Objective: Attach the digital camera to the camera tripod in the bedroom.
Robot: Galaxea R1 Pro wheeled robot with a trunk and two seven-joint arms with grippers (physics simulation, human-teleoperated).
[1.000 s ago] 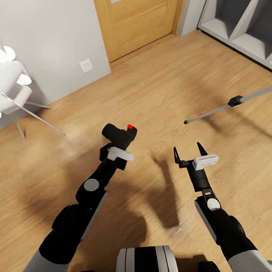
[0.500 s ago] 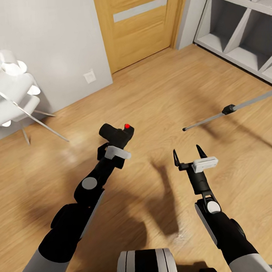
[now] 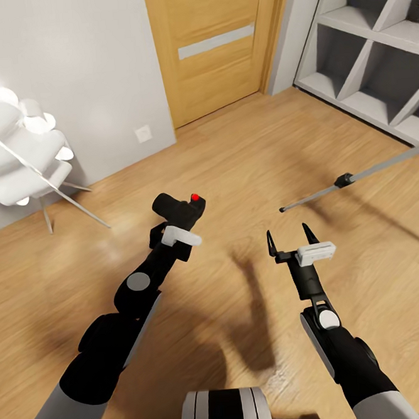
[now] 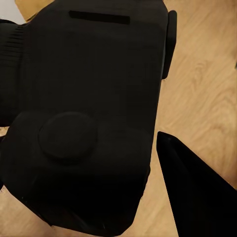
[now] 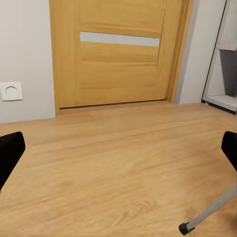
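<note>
Underfoot, the light plank floor (image 3: pixel 242 150) of the bedroom spreads across the head view, met by a pale grey wall (image 3: pixel 66 63) and an oak door (image 3: pixel 215 45) with one frosted strip. Grey cube shelving (image 3: pixel 373 51) stands at the right, and a white lamp-like cluster on thin metal legs (image 3: pixel 16 155) at the left. No writing or brand can be read anywhere; the only mark on the wall is a blank white socket plate (image 3: pixel 144 134).

One silver leg of the camera tripod (image 3: pixel 358 176) slants in from the right edge, with a black joint partway along and a black foot on the floor, ahead of the right gripper (image 3: pixel 292 238). That gripper's two black fingers are spread wide with nothing between them.

The left gripper (image 3: pixel 173 228) pinches the digital camera (image 3: pixel 179 210), held above the floor, its red button on top. The left wrist view adds what the head view lacks: the camera's flat black underside (image 4: pixel 94 108) up close, with a round boss and a narrow slot. The right wrist view shows the tripod foot (image 5: pixel 185 228) low on the planks, the door (image 5: pixel 118 54) head-on and the socket plate (image 5: pixel 11 91).
</note>
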